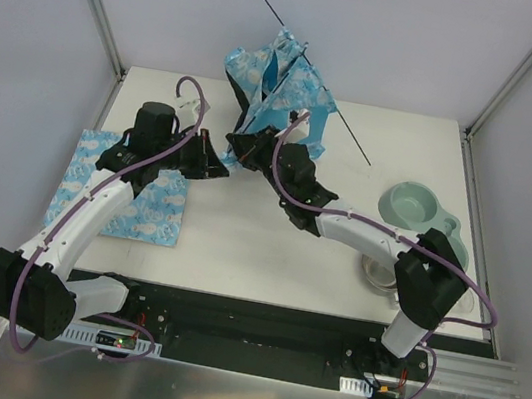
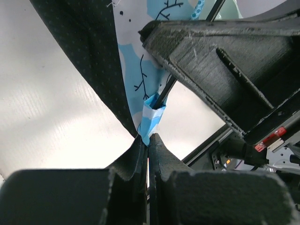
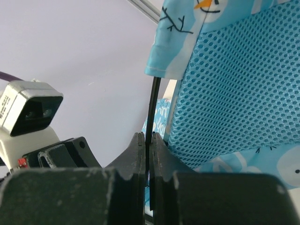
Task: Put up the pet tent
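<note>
Left gripper (image 2: 148, 138): fingers pressed together, pinching the lowest corner of the pet tent (image 1: 282, 86), where blue printed cloth meets dark dotted lining. Just above the pinch, a small blue pocket (image 2: 153, 112) takes the end of a thin black pole (image 2: 165, 91).

Right gripper (image 3: 147, 137): fingers pressed together on a thin black pole that rises from the fingertips beside the tent's blue mesh panel (image 3: 234, 84). Whether this is the same pole as at the pocket cannot be told.

Both grippers: tips nearly touching, a little left of the middle of the table (image 1: 238, 246), at the tent's near edge.

Pet tent: far middle of the table, bunched and crumpled, not standing in shape, its near corner held up by the grippers. In the overhead view one long pole slants from beyond the far edge, past the cloth, down to the far right of the table.

Mat (image 1: 158, 213): flat, same blue print, near left, partly under the left arm.

Green bowl (image 1: 415, 205): right side, just beside the right arm's elbow.
</note>
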Controlling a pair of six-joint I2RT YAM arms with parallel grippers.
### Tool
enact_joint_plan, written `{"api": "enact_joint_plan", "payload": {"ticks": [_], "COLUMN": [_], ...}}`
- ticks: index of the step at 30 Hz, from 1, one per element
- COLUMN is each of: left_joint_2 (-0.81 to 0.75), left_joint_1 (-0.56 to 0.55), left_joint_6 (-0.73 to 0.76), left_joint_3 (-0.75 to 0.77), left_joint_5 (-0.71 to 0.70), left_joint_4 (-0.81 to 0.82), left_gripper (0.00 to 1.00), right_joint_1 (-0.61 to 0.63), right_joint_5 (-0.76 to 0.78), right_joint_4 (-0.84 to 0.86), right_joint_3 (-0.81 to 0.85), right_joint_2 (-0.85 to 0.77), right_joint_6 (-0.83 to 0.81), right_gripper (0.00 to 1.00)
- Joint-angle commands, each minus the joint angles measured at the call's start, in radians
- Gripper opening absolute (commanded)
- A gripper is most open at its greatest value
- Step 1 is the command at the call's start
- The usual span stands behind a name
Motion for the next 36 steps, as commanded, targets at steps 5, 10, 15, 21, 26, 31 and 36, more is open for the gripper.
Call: {"api": "enact_joint_plan", "payload": {"ticks": [5, 10, 15, 21, 26, 31, 36], "left_joint_2": [-0.011, -0.019, -0.037, -0.088, -0.143, -0.201, -0.235], "left_joint_1": [0.006, 0.006, 0.006, 0.006, 0.006, 0.006, 0.006], "left_joint_6": [0.046, 0.057, 0.061, 0.095, 0.126, 0.169, 0.202], "left_joint_3": [0.07, 0.071, 0.062, 0.015, -0.036, -0.082, -0.137], "left_joint_5": [0.046, 0.041, 0.04, 0.003, -0.066, -0.121, -0.157], "left_joint_4": [-0.052, -0.058, -0.06, -0.06, -0.06, -0.06, -0.006], "left_gripper": [0.0, 0.0, 0.0, 0.32, 0.48, 0.59, 0.63], "right_joint_1": [0.014, 0.016, 0.017, 0.017, 0.023, 0.026, 0.026], "right_joint_5": [0.026, 0.026, 0.035, 0.044, 0.07, 0.096, 0.1], "right_joint_4": [0.009, 0.009, 0.004, -0.034, -0.105, -0.178, -0.27], "right_joint_3": [0.003, -0.001, -0.001, 0.029, 0.071, 0.121, 0.173], "right_joint_2": [-0.011, -0.006, -0.005, -0.021, -0.038, -0.043, -0.041], "right_joint_6": [-0.211, -0.211, -0.208, -0.156, -0.097, -0.056, -0.007], "right_gripper": [0.0, 0.0, 0.0, 0.0, 0.0, 0.0, 0.0]}}
